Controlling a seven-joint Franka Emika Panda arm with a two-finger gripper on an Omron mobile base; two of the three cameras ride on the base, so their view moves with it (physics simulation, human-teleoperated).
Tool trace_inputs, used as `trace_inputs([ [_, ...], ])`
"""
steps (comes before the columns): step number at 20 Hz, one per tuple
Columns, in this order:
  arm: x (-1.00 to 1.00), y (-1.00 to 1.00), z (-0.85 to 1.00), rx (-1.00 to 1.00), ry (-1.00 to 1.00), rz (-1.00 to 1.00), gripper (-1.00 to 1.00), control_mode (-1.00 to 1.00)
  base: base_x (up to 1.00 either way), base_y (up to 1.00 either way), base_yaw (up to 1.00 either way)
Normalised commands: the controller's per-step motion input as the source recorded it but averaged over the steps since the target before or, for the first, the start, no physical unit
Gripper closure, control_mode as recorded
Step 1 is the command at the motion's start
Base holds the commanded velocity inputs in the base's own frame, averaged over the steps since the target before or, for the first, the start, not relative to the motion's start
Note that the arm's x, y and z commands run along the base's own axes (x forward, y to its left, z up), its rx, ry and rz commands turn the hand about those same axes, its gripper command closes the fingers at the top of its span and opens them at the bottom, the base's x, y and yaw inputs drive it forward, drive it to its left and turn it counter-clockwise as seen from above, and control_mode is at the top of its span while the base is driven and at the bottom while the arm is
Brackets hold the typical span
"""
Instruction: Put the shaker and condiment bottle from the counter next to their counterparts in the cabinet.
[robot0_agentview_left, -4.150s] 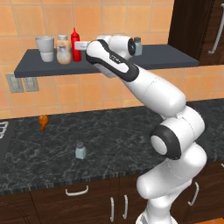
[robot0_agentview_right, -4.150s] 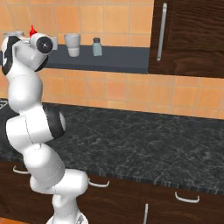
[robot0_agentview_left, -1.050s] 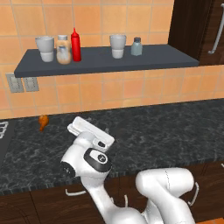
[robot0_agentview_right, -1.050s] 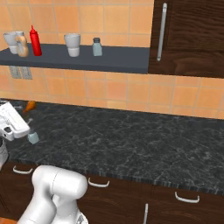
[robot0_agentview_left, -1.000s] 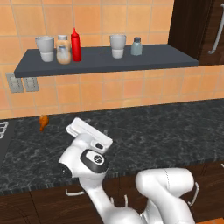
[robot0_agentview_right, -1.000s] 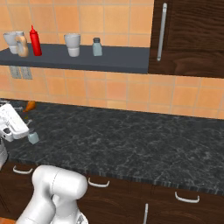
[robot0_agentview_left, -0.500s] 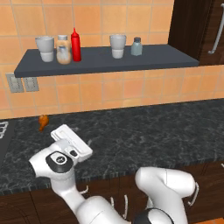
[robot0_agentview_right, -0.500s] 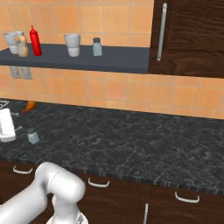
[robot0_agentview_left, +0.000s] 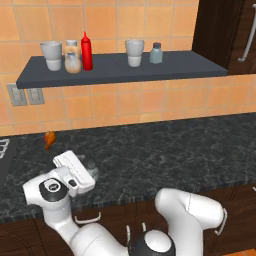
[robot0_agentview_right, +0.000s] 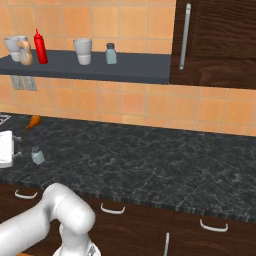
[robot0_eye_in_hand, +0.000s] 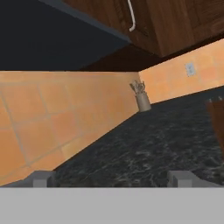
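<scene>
The arm is folded low over the left end of the worktop (robot0_agentview_right: 150, 160), and its tool (robot0_eye_in_hand: 111, 178) stands wide with nothing between its two tips, so nothing is being carried. From the right base view the shaker (robot0_agentview_right: 37, 155) sits upright on the worktop just beside the white hand, which suggests the arm has come down there to take it. The hand's own camera looks along the black surface toward the tiled wall and a far utensil pot (robot0_eye_in_hand: 141, 98) in the corner; the shaker is not between the tips there, so I judge the tool is not yet lined up on it.

The red bottle (robot0_agentview_left: 87, 51) already stands on the wall shelf (robot0_agentview_left: 165, 67), close beside the orange-tinted jar (robot0_agentview_left: 73, 56), which looks like its proper place. Farther along the shelf, the second shaker (robot0_agentview_left: 156, 53) waits next to a white cup (robot0_agentview_left: 134, 53), with bare shelf around it for its twin. Another white cup (robot0_agentview_left: 51, 55) stands at the jar's other side. Both cups look empty from here, though I cannot see down into them. A small orange thing (robot0_agentview_left: 49, 139) lies on the worktop near the wall.
</scene>
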Motion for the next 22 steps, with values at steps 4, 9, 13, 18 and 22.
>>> trace_inputs([
  [4, 0.0, 0.0, -0.33, 0.0, 0.01, -0.09, -1.0, -1.0, 0.0, 0.0, 0.0],
  [9, 0.11, 0.0, -0.18, 0.04, 0.16, -0.07, -1.0, -1.0, 0.0, 0.0, 0.0],
  [13, 0.21, 0.0, -0.09, 0.08, 0.22, -0.02, -1.0, -1.0, 0.0, 0.0, 0.0],
  [18, 0.14, 0.03, -0.35, 0.0, 0.03, 0.0, -1.0, -1.0, 0.0, 0.0, 0.0],
  [22, 0.24, 0.06, -0.25, 0.0, 0.0, 0.0, -1.0, -1.0, 0.0, 0.0, 0.0],
])
